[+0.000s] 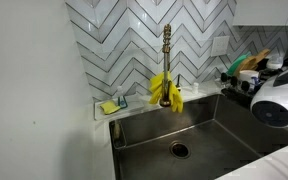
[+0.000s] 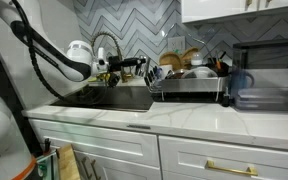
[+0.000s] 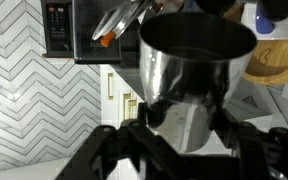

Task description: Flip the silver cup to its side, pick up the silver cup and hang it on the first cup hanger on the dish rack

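No text, brand or number can be read in any view. In the wrist view a black appliance (image 3: 74,30) carries a small control panel (image 3: 55,20) with pale and reddish marks, but they are too small and blurred to make out.

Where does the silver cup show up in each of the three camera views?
Wrist view: the silver cup is large and central, just above the jaws, its open rim at the top.
Exterior view: not visible; the white robot arm fills the right edge.
Exterior view: too small to pick out among the dark shapes at the left end of the dish rack.
Shared landmark: the chevron tile backsplash.
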Motion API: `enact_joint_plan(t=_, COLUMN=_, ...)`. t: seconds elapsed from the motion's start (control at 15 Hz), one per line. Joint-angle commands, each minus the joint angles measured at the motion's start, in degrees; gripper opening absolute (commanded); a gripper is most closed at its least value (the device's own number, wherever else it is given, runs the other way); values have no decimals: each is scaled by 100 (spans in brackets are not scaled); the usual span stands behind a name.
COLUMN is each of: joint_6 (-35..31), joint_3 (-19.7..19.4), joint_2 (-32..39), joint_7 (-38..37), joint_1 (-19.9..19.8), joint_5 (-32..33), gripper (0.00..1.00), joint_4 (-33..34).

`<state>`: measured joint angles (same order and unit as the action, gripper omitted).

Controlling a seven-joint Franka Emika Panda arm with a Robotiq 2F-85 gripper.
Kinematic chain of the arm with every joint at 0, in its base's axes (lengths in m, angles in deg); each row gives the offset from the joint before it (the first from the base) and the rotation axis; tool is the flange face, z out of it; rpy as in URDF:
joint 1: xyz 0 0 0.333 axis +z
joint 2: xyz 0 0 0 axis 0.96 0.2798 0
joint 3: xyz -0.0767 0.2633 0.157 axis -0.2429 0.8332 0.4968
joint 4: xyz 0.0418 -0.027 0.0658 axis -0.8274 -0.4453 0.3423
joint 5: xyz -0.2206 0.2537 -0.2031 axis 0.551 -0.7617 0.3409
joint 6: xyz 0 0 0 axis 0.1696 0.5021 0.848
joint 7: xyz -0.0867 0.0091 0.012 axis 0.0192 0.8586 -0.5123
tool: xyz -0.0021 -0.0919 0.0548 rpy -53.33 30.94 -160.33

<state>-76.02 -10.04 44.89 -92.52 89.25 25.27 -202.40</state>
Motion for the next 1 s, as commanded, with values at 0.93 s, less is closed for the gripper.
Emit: enact_joint_plan(t=0.93, joint_6=247, joint_3=-64, joint_2=449, joint_7=-624, joint_1=138, joint_5=211, gripper=41, joint_4=-163)
